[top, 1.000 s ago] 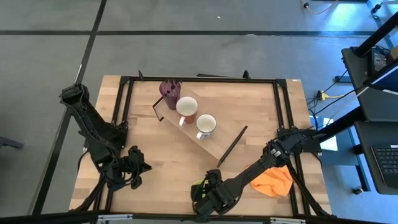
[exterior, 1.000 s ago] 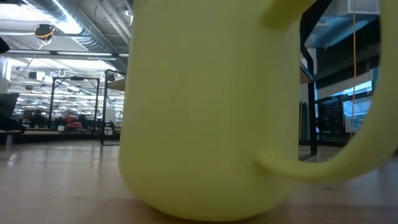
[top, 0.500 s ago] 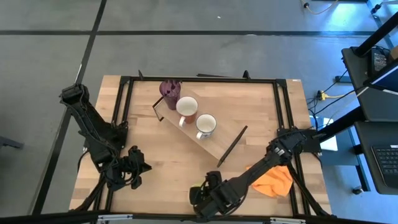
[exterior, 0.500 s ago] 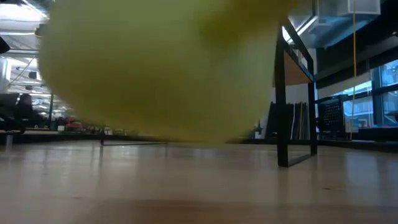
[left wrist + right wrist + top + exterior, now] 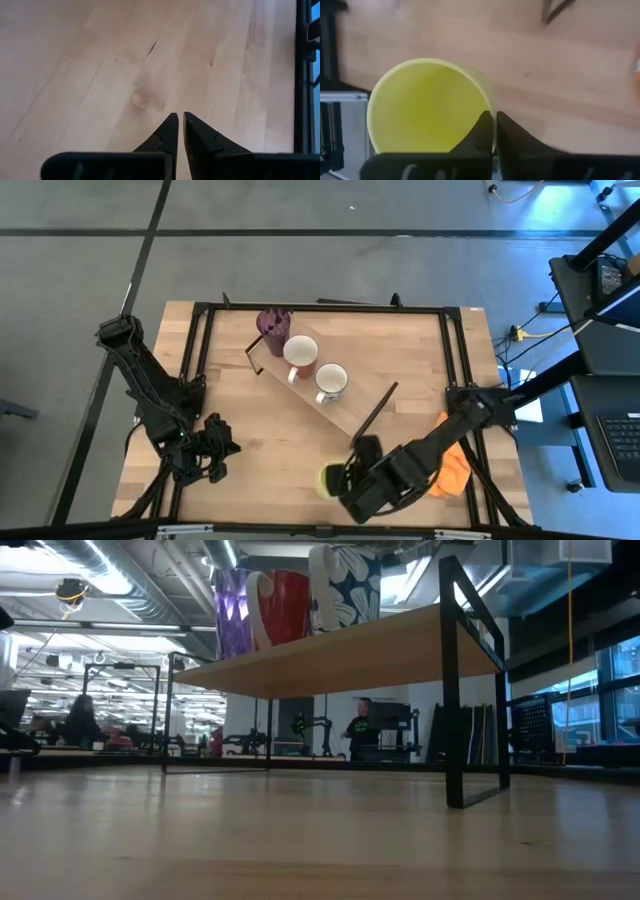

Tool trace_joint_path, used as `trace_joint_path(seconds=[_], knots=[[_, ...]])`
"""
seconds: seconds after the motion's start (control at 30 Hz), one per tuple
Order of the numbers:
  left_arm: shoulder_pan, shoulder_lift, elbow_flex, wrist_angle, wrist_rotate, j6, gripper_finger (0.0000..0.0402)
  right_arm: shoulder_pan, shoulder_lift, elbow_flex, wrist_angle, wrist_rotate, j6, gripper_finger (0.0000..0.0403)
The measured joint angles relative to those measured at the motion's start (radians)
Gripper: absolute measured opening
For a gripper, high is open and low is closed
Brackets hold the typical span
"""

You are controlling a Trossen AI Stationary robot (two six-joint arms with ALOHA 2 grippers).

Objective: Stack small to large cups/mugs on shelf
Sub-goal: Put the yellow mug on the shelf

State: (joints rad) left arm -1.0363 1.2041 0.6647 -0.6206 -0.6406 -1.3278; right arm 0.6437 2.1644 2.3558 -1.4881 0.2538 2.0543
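- Clamped on the rim of the yellow-green mug (image 5: 427, 107) by the right gripper (image 5: 494, 131): one dark finger inside the wall, one outside, pressed tight on the thin lip.
- Held clear of the wooden tabletop (image 5: 250, 430) near its front edge, just ahead of the shelf's near end in the high view (mug (image 5: 331, 479) partly hidden under the right gripper (image 5: 348, 478)); absent from the low view.
- Mouth of the yellow-green mug open towards the wrist camera, bare inside.
- Standing diagonally across the middle of the table: the long light-wood shelf with thin dark metal end bars (image 5: 335, 395), raised on those bars in the low view (image 5: 340, 650).
- Lined up on the shelf from its far end: tall dark purple tumbler (image 5: 273, 327), brownish mug with white inside (image 5: 300, 354), smaller white-grey mug (image 5: 331, 381) (patterned with blue and white leaves in the low view (image 5: 345, 578)); near end of the plank bare.
- Parked low over the front-left part of the table: the left gripper (image 5: 179, 131), fingers pinched together on nothing, only plain wood ahead.
- Lying at the table's right edge beside the right arm: a crumpled orange cloth (image 5: 452, 467).
- Visible beyond the table in the low view: a person in dark clothing (image 5: 360, 730), far back in the room.
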Motion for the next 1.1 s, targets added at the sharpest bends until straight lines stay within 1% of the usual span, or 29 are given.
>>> trace_joint_path(seconds=[0.13,0.27,0.33,0.53,0.7,0.87,0.97,1.1], knots=[[0.002,0.000,0.000,-0.001,0.002,-0.007,0.0024,-0.010,-0.065,-0.001,-0.094,0.071,-0.017,0.0007],[0.021,0.000,0.000,0.000,0.012,-0.030,0.0024,-0.031,-0.116,-0.005,-0.083,0.166,-0.073,0.0007],[0.033,0.000,0.000,0.000,0.025,-0.031,0.0024,-0.046,-0.132,-0.004,-0.083,0.197,-0.105,0.0007],[0.073,0.000,0.000,0.000,0.058,-0.031,0.0024,-0.100,-0.149,-0.005,-0.083,0.198,-0.200,0.0007],[0.090,0.000,0.000,0.000,0.060,-0.031,0.0024,-0.127,-0.149,-0.005,-0.083,0.167,-0.228,0.0007],[0.090,0.000,0.000,0.000,0.063,-0.031,0.0024,-0.131,-0.149,-0.005,-0.083,0.137,-0.211,0.0007],[0.090,0.000,0.000,0.000,0.093,-0.033,0.0024,-0.131,-0.149,-0.005,-0.083,0.111,-0.175,0.0007],[0.090,0.000,0.000,-0.006,0.138,-0.054,0.0024,-0.130,-0.149,-0.005,-0.083,0.111,-0.105,0.0007]])
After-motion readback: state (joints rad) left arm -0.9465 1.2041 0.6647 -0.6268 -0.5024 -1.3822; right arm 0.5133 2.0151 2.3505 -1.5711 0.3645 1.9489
